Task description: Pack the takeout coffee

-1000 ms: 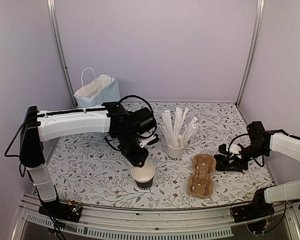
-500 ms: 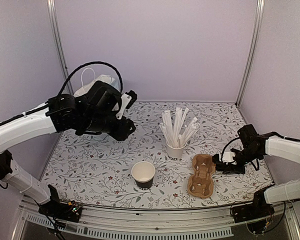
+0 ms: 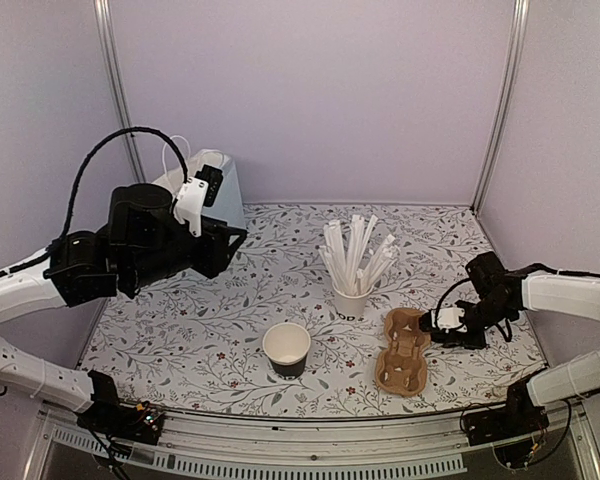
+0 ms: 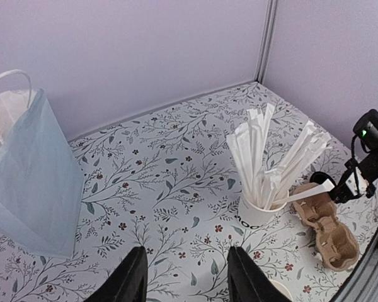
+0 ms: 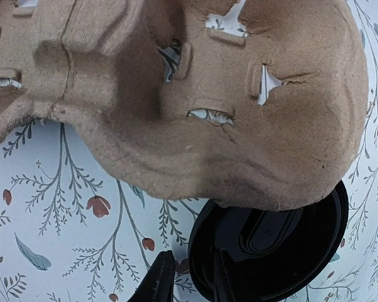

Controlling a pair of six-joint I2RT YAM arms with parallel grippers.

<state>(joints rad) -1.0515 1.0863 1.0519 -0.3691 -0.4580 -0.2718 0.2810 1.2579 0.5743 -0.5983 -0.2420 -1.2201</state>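
Observation:
The takeout coffee (image 3: 286, 350), a black cup with a white inside, stands alone at the front middle of the table. My left gripper (image 3: 228, 240) hangs high to its back left, open and empty; its wrist view shows both fingers (image 4: 136, 277) apart over bare tablecloth. My right gripper (image 3: 440, 328) is low at the right edge of the brown cup carrier (image 3: 404, 350). A black lid (image 5: 271, 251) lies partly under the carrier (image 5: 176, 94), and the right gripper (image 5: 192, 280) straddles its rim, one finger inside, one outside, with a thin gap showing.
A white cup (image 3: 351, 300) full of tall wrapped sticks stands behind the carrier, also in the left wrist view (image 4: 258, 211). A pale blue paper bag (image 3: 218, 185) stands at the back left, half hidden by my left arm. Walls close three sides.
My left arm rose from the black cup and swung back to the left. My right gripper came down beside the carrier, and its jaws narrowed around the lid's rim.

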